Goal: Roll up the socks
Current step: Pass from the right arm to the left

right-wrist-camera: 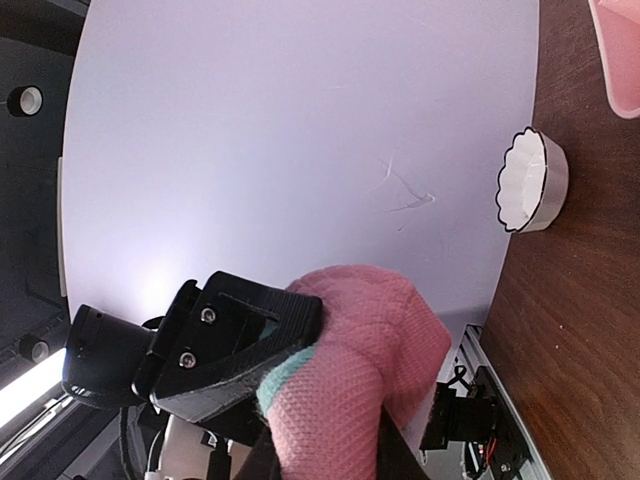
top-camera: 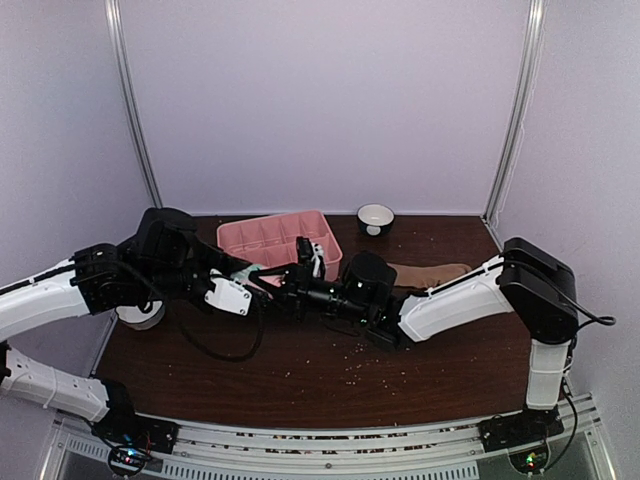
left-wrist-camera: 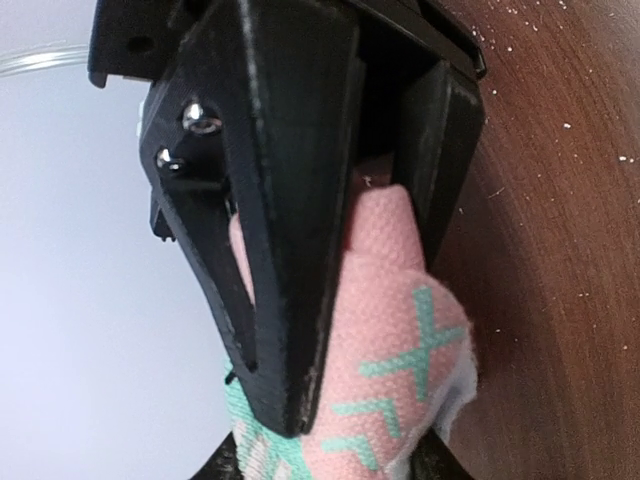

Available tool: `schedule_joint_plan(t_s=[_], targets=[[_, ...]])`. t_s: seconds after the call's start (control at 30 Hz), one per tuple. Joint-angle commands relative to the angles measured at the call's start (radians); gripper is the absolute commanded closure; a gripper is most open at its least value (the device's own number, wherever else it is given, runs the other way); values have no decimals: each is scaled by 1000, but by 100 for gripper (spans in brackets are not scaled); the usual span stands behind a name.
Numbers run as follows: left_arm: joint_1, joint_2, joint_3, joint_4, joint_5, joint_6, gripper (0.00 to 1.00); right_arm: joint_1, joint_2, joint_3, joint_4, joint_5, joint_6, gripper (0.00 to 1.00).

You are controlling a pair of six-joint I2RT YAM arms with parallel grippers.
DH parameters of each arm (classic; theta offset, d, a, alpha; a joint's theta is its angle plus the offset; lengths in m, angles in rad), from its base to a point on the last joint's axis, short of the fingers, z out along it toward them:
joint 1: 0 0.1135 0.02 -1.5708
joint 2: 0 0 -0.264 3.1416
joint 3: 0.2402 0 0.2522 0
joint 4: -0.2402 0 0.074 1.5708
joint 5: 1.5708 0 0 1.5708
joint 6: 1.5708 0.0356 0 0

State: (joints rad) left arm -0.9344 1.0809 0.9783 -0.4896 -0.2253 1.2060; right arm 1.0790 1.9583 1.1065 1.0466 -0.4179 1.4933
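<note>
Pink sock (left-wrist-camera: 400, 330) at mid-bench (top-camera: 300, 375), pinched by left jaws and right jaws together; from overhead the arms hide nearly all of it. Tan sock (top-camera: 432, 271) lies flat, part-hidden behind right arm (top-camera: 450, 300). Dark wood, crumb-speckled; pale walls (top-camera: 320, 100).

Soft, even light with a faint violet cast fills the top view. The white wall (top-camera: 320, 100) is bright and the dark table (top-camera: 300, 370) dull, with only faint shadows under the arms, whose black parts lose detail. In the left wrist view the right fingers are near-black, two screws glinting, while the pink sock (left-wrist-camera: 400, 330) weave and the table's specks are sharp. In the right wrist view the wall glows brightest at lower left, its edge bows from lens distortion, and the bowl (right-wrist-camera: 530, 180) is crisp.
</note>
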Motion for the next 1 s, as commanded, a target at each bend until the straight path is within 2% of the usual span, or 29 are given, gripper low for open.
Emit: schedule_joint_plan(t_s=[0.0,0.1,0.17,0.27,0.33,0.37,0.5,0.57,0.6,0.63,0.67,0.73,0.83,0.9,0.97], targets=[[30,-52,-46,-43,-164,143,60,25,-14,23,178,-38,83,100],[22,-71,-63,-22,-179,189,61,32,-12,30,171,-39,85,100],[17,-73,-80,13,-204,225,67,37,-8,33,171,-41,90,100],[17,-61,-101,110,-264,260,100,40,-4,41,160,-54,83,100],[18,-46,-51,59,-241,186,100,39,-18,32,138,-68,50,89],[21,-30,-1,-22,-214,125,100,38,-31,28,106,-79,12,83],[57,68,240,-379,7,-140,100,17,-135,-11,-98,-106,-215,64],[103,136,352,-543,164,-251,100,4,-203,-37,-241,-92,-353,49],[126,175,402,-625,237,-296,100,-3,-241,-49,-337,-76,-426,31],[148,215,448,-709,337,-330,100,-6,-280,-52,-432,-45,-513,4],[173,257,490,-783,425,-354,100,-6,-317,-53,-511,-22,-595,0],[220,323,543,-883,578,-392,100,-5,-383,-45,-677,51,-760,0],[291,389,596,-970,775,-415,100,8,-462,-63,-789,181,-960,0],[327,426,636,-1018,878,-419,100,9,-513,-120,-723,239,-977,1],[353,468,676,-1081,967,-398,100,8,-576,-242,-521,306,-942,1]])
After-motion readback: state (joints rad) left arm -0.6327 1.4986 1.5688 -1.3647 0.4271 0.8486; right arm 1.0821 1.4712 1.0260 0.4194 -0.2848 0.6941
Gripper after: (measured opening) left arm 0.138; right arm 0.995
